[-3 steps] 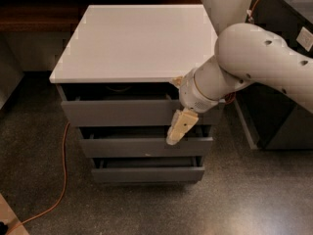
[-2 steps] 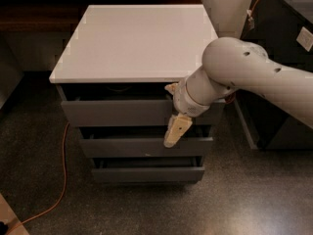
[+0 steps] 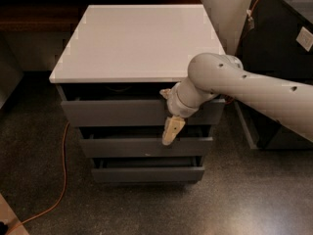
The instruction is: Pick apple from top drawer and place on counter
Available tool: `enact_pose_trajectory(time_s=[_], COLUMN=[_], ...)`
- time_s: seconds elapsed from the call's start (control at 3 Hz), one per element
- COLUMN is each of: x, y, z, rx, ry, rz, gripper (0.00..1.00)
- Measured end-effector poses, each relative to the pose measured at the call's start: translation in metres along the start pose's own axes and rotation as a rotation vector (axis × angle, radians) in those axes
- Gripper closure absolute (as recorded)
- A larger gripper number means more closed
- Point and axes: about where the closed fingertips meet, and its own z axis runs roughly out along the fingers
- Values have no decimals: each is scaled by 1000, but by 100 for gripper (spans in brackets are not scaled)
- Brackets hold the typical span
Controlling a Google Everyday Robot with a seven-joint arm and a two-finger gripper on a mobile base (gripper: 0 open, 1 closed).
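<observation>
The grey cabinet has a white counter (image 3: 137, 38) on top. The top drawer (image 3: 122, 112) is pulled out only a little, leaving a narrow dark gap under the counter's edge. The apple is hidden; nothing of it shows in that gap. My gripper (image 3: 168, 131) hangs pointing down in front of the cabinet, right of centre, over the lower edge of the top drawer's front and the gap above the second drawer. Its beige fingers are spread apart and hold nothing. My white arm (image 3: 244, 89) reaches in from the right.
Two shallower grey drawers (image 3: 146, 147) sit below, each slightly out. An orange cable (image 3: 62, 175) runs over the speckled floor at the left. A dark cabinet (image 3: 283, 38) stands close on the right. A wall and a dark shelf are behind.
My arm has swung left, and the gripper has moved slightly left and down across the drawer fronts. The drawers have not moved.
</observation>
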Motion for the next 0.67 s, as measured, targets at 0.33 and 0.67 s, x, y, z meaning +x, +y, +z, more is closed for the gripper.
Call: enact_pose_trajectory(time_s=[0.33,0.67], x=[9,10], y=[-20,-37], z=[25,48], rx=[4,9], ry=[31,58], rz=[-45,-90], gripper=[0,0])
